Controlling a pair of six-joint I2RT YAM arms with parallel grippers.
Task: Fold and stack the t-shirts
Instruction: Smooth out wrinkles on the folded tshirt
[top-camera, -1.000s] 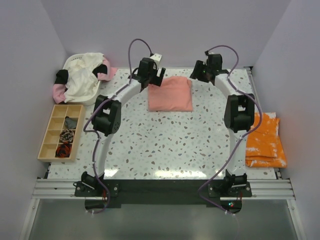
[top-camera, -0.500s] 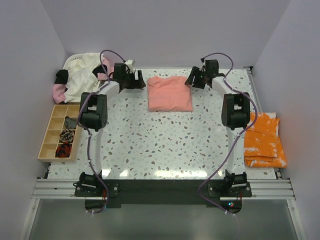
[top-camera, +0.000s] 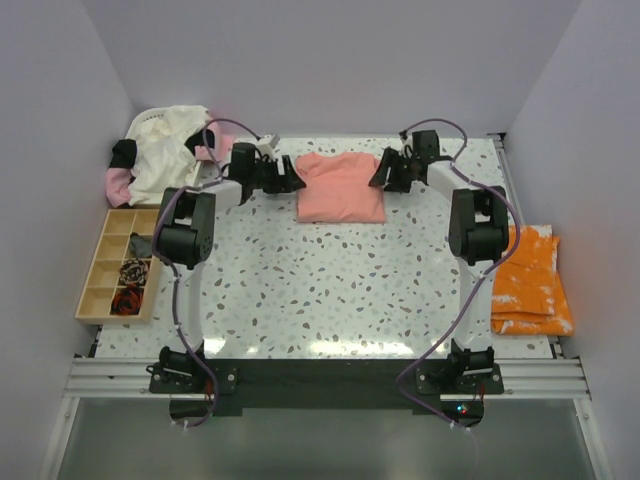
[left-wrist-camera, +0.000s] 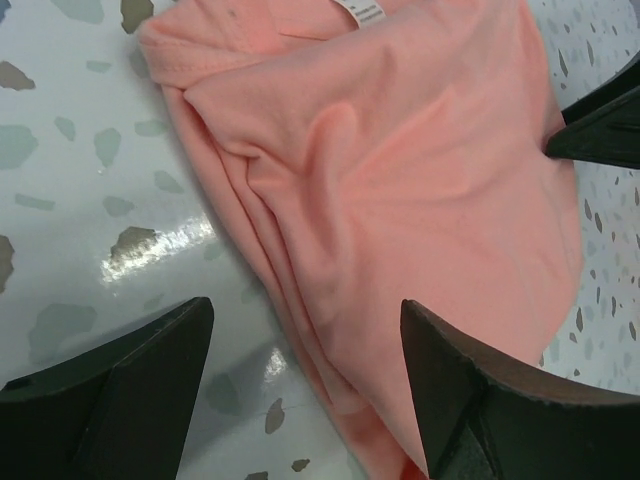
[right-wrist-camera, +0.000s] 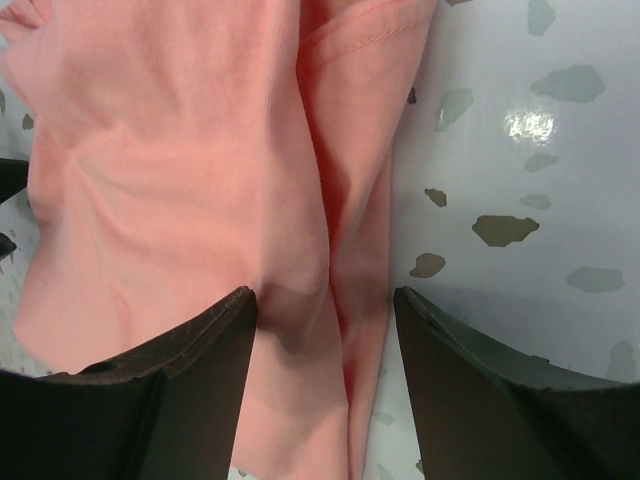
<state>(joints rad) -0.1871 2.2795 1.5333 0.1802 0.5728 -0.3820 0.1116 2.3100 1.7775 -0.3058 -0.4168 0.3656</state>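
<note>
A salmon-pink t-shirt (top-camera: 340, 187) lies folded into a rectangle at the back middle of the table. In the left wrist view it (left-wrist-camera: 400, 180) fills the upper right, its white neck label (left-wrist-camera: 368, 12) at the top. My left gripper (top-camera: 287, 181) is low at its left edge and open (left-wrist-camera: 305, 370), one finger over the table and one over the cloth. My right gripper (top-camera: 382, 175) is at the right edge, open (right-wrist-camera: 325, 330), astride the folded hem of the shirt (right-wrist-camera: 180, 150). An orange t-shirt with white splotches (top-camera: 530, 280) lies folded at the right.
Cream and pink shirts are heaped in a basket (top-camera: 165, 150) at the back left corner. A wooden compartment tray (top-camera: 122, 262) with small items sits along the left edge. The walls stand close behind and on both sides. My right gripper's fingers (left-wrist-camera: 600, 125) show in the left wrist view.
My left gripper swung left off the shirt's back corner, then came down at its left edge, its jaws narrowing a little. My right gripper moved forward and down to the right edge.
</note>
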